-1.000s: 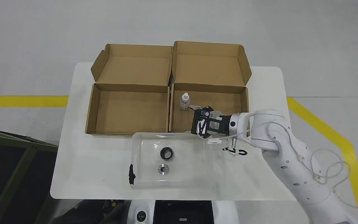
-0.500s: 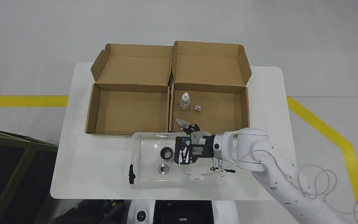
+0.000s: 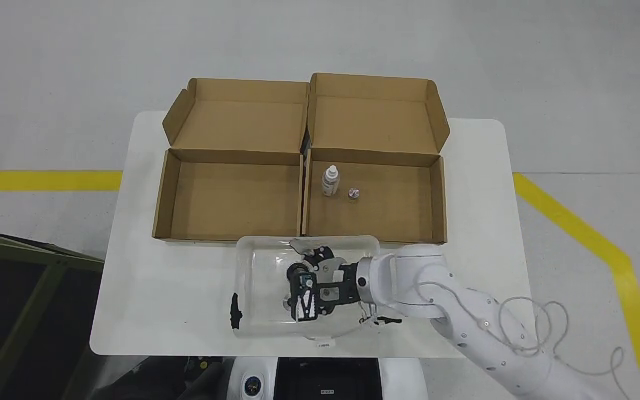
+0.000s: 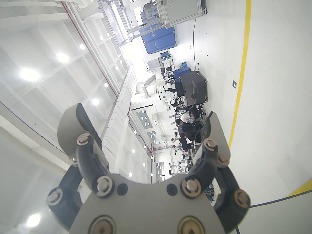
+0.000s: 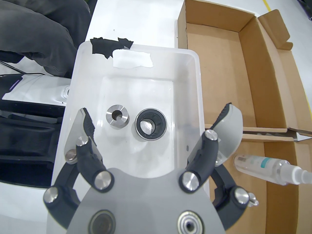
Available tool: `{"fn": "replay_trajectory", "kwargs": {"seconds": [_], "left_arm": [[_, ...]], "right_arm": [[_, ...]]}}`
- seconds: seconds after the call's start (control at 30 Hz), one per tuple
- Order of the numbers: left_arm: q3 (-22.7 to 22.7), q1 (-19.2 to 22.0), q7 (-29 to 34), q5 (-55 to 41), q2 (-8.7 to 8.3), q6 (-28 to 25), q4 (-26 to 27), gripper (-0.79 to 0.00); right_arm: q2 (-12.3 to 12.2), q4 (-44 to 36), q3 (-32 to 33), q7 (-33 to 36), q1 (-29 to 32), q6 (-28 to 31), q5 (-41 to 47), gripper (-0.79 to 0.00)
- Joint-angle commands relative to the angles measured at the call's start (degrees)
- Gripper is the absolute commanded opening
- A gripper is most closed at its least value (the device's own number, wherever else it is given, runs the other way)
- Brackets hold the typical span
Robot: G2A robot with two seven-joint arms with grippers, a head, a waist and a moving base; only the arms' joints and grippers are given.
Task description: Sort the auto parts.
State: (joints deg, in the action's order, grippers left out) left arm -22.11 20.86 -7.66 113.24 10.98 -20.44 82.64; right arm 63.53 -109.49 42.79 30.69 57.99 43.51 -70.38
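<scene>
A clear plastic bin holds two parts: a silver bushing and a black-rimmed bearing. My right gripper hangs open well above them, its fingers either side of the pair and touching neither. From above, the right gripper sits over the bin and covers the parts. A spray bottle and a small silver part lie in the right cardboard box. My left gripper is open, holds nothing and points up into the room.
The left cardboard box stands beside the right one, both with lids folded back. In the right wrist view the spray bottle lies just past the bin's wall. Black tape marks the bin's far rim. Bare table lies left of the bin.
My right gripper has moved out of the right box and leftward over the clear bin. The small silver part now lies uncovered in the right box.
</scene>
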Motion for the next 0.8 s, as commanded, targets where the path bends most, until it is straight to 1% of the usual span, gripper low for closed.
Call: {"fn": "replay_trajectory", "kwargs": {"seconds": [0.0,0.3,0.5,0.57,0.77], "left_arm": [[0.00,0.00,0.00,0.00,0.00,0.00,0.00,0.000],[0.00,0.00,0.00,0.00,0.00,0.00,0.00,0.000],[0.00,0.00,0.00,0.00,0.00,0.00,0.00,0.000],[0.00,0.00,0.00,0.00,0.00,0.00,0.00,0.000],[0.00,0.00,0.00,0.00,0.00,0.00,0.00,0.000]], "right_arm": [[0.22,0.74,-0.64,-0.12,-0.29,-0.07,-0.16,0.000],[1.24,4.76,-2.97,-0.44,-1.71,-0.33,-0.41,0.000],[1.78,7.08,-3.73,0.06,-2.72,-1.04,-1.90,-0.028],[1.96,7.56,-3.93,-0.04,-3.07,-1.05,-2.07,-0.043],[2.51,9.49,-4.40,-0.17,-4.00,-1.40,-2.18,-0.139]]}}
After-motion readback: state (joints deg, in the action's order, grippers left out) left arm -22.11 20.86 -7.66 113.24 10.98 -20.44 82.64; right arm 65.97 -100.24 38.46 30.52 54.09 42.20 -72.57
